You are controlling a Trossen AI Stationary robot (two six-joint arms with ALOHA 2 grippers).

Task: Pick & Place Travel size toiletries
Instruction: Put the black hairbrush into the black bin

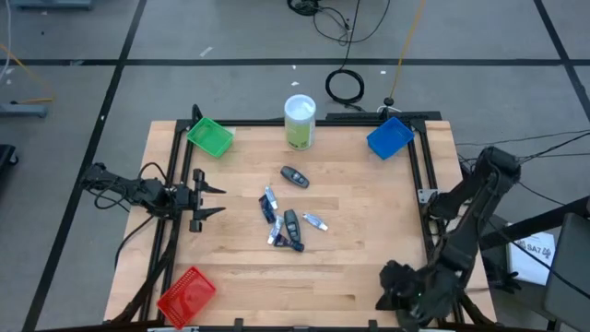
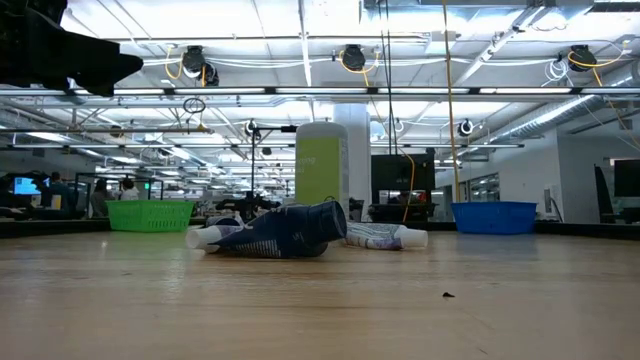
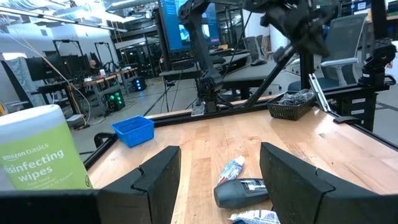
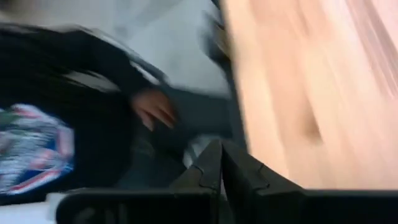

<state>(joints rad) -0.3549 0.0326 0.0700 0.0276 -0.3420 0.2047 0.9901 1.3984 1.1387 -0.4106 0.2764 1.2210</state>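
- Two grippers are in play, and the left gripper (image 1: 210, 200) is plainly the nearer one to the toiletries; it sits at the table's left edge with its fingers spread apart and nothing between them.
- The cluster of toiletries (image 1: 288, 226) lies straight ahead of those open fingers, toward the table's middle and well apart from them, with bare wood between.
- In the left wrist view a dark oblong bottle (image 3: 242, 192) lies between the two fingers' lines, its long axis crosswise to the gripper's reach, with a blue-and-white tube (image 3: 231, 169) just beyond it.
- One more dark bottle (image 1: 294, 176) lies apart from the cluster, nearer the canister (image 1: 300, 122).
- The right gripper (image 4: 220, 163) is at the table's near right corner, fingers pressed together, far from the items.
- Likely a move by the right arm comes first.
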